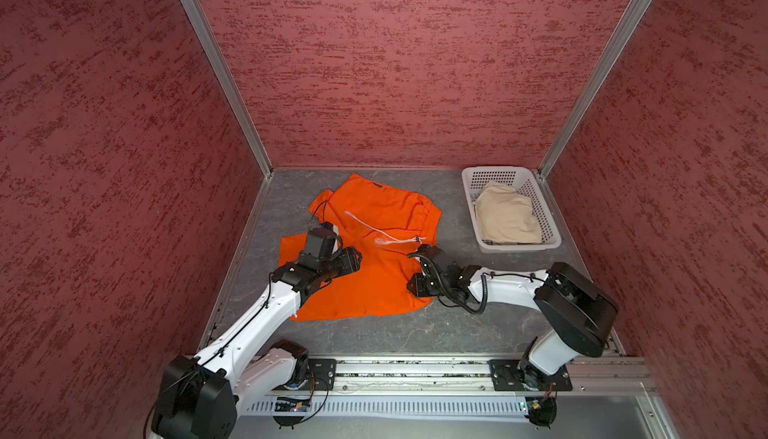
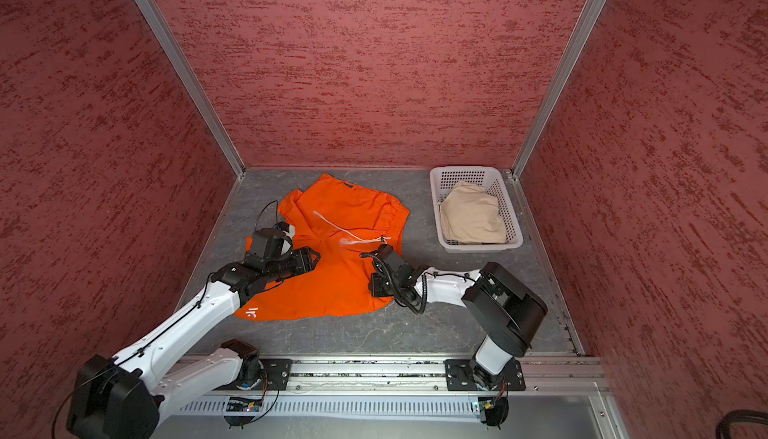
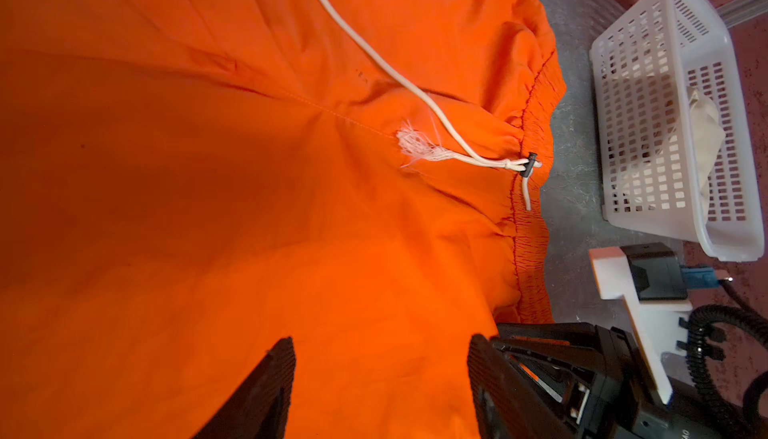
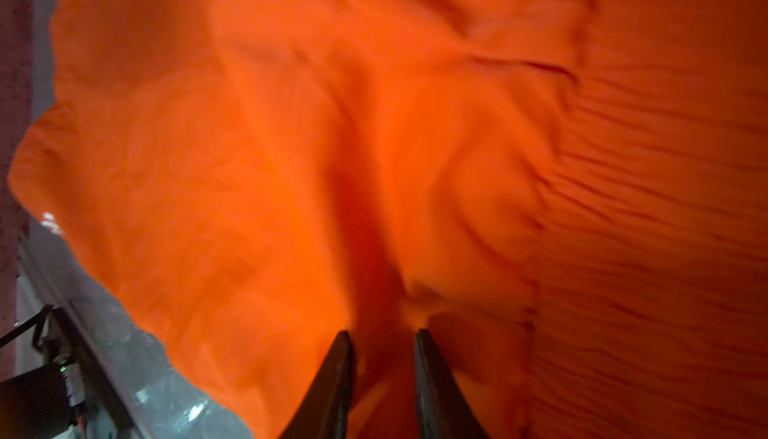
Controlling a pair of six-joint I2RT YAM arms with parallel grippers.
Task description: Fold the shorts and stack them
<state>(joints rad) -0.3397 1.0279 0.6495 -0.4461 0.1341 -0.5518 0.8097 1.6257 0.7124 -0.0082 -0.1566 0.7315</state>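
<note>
Near the white perforated plastic basket (image 1: pixel 519 247), the right tool (image 4: pixel 384 333) stands narrow, with a raised fold of the bright orange cloth shorts (image 1: pixel 374 283) between its tips; whether it grips cannot be told. Farther from the basket, the left tool (image 3: pixel 380 345) hangs wide over the same shorts. These shorts lie spread on the grey counter (image 1: pixel 457 333) beside the basket; the beige cloth shorts (image 1: pixel 507 218) lie bunched inside it.

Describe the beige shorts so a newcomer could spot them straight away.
Look to the far right corner of the grey table, where a white perforated basket stands. The beige shorts lie bundled inside it, the only pale cloth; the orange shorts lie spread on the open table.
</note>
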